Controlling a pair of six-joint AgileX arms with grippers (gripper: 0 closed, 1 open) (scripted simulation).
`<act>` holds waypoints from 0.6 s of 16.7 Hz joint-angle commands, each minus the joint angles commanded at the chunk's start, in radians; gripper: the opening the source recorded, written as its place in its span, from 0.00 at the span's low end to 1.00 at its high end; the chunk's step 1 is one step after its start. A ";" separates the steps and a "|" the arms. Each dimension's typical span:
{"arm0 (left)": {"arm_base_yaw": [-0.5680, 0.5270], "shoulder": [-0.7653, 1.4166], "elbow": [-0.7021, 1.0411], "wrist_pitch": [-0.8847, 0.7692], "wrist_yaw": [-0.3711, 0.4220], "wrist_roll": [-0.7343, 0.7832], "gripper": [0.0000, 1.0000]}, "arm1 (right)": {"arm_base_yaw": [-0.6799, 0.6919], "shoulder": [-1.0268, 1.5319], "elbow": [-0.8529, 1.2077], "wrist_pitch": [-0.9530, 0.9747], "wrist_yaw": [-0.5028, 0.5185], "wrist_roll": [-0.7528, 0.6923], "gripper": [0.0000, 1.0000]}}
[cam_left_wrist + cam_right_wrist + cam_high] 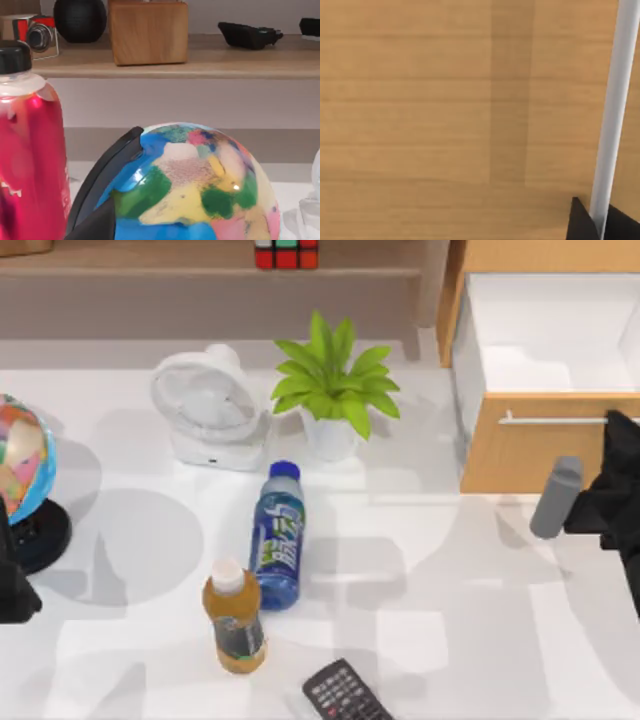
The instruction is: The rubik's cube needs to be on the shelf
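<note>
The rubik's cube [285, 253] sits on the shelf [150, 270] at the back of the table, near the shelf's middle. Neither gripper touches it. At the right edge, my right arm [620, 495] is against the front of an open light-wood drawer cabinet [520, 455]. In the right wrist view my right gripper [600, 222] is shut on the silver drawer handle [612, 110], a dark tip on each side of the bar. My left arm [12, 590] is parked at the left edge, beside the globe.
A white fan [207, 405], a potted plant [332, 390], a blue bottle [278, 535], an amber bottle [234, 620] and a remote [345, 695] occupy mid-table. A globe [190, 185] and a red bottle [30, 150] stand at the left. A wooden block [148, 31] stands on the shelf.
</note>
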 joint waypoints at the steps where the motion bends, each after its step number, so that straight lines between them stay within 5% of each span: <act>1: 0.000 0.000 0.000 0.000 0.000 0.000 1.00 | 0.000 0.000 0.000 0.000 0.000 0.000 0.00; 10: 0.000 0.000 0.000 0.000 0.000 0.000 1.00 | -0.014 0.020 0.059 -0.043 -0.017 0.002 0.00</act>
